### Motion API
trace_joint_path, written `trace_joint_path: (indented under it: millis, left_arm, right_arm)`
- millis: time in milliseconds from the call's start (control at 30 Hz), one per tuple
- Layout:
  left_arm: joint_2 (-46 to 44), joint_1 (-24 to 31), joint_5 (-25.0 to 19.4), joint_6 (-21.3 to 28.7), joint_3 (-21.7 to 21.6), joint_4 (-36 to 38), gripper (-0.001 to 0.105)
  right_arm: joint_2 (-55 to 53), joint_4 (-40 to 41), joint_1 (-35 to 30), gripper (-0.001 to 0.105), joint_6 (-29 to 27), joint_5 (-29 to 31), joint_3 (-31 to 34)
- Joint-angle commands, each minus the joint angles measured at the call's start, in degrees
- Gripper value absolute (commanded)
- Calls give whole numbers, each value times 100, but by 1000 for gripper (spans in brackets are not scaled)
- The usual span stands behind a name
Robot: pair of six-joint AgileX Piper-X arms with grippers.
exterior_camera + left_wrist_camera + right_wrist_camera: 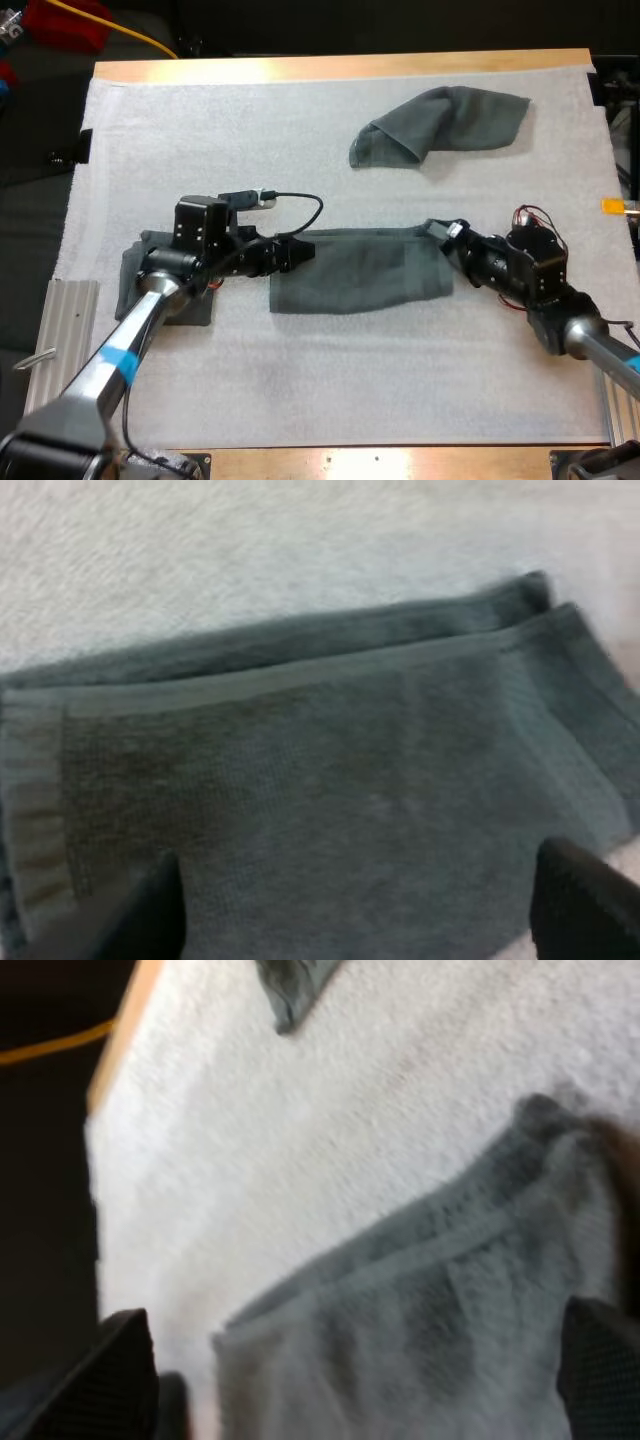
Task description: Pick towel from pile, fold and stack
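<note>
Wooden counter [340, 66], white fleecy mat [330, 390]. The dark grey-green, part-folded towel [360, 272] lies flat mid-mat. The left tool [300, 250] is at its left end and the right tool [437, 232] at its right end; both gape wide, gripping nothing (wrist views agree). Step, as I judge it: folding. The next move likely calls for pinching one end and carrying it across. A crumpled grey-green towel [440, 125] lies at the far side.

High view over table [330, 68], wrist views close, sharing towel [360, 270]
</note>
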Motion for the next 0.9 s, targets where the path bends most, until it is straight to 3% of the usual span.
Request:
trace_joint_path:
  millis: [0,200,867]
  left_arm:
    - [-169,14,73,147,-33,130,69]
    - [-724,14,28,471,-33,708,69]
    - [-2434,14,28,814,-33,2522,69]
  right_arm:
    - [-165,276,-19,79,-268,-16,-31]
    - [-695,1067,-19,79,-521,6,-31]
    - [-2152,3149,-19,79,-1608,-94,-31]
